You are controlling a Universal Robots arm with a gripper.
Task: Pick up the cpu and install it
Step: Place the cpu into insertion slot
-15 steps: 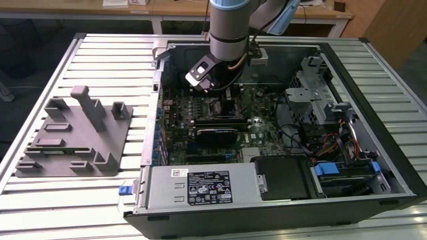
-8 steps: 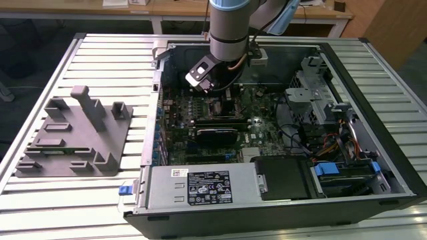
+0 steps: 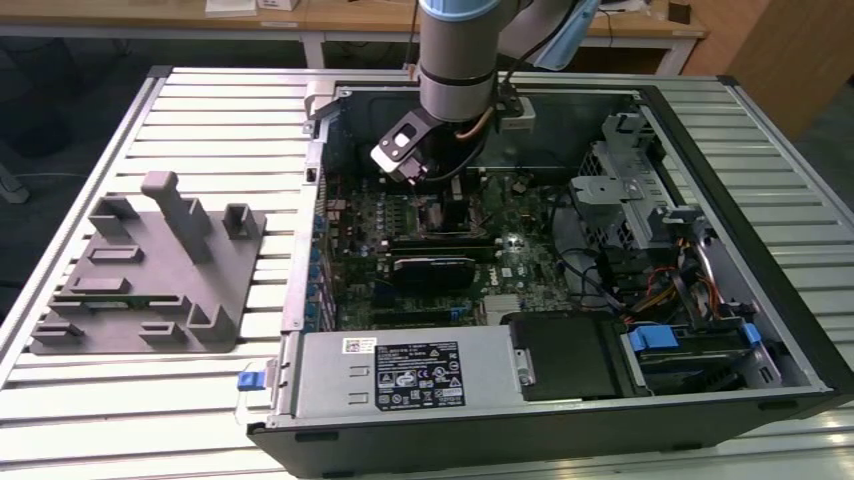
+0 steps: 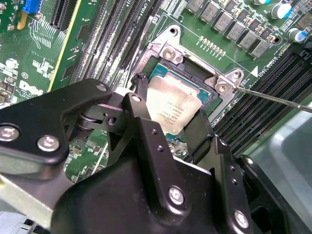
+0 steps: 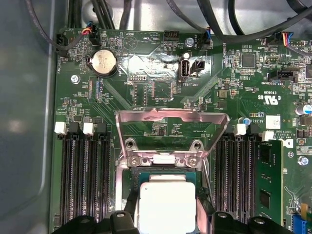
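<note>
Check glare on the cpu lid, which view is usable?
First wrist view: cpu lid blown out near white, glare streaks on the raised load plate too. Second wrist view: lid evenly lit, its print faintly showing, so the better one. Exterior view: the arm hangs over the motherboard, dark beneath it.

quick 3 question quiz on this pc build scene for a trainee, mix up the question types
1. Fill in: in the exterior view, the grey plastic tray lies outside the computer case, on that view's ____.
2. True or false: the metal load plate is folded open.
3. The cpu is: A) on the grey plastic tray B) held by the gripper at the CPU socket C) on top of the metal load plate.
Key: 1 left; 2 true; 3 B.
</note>
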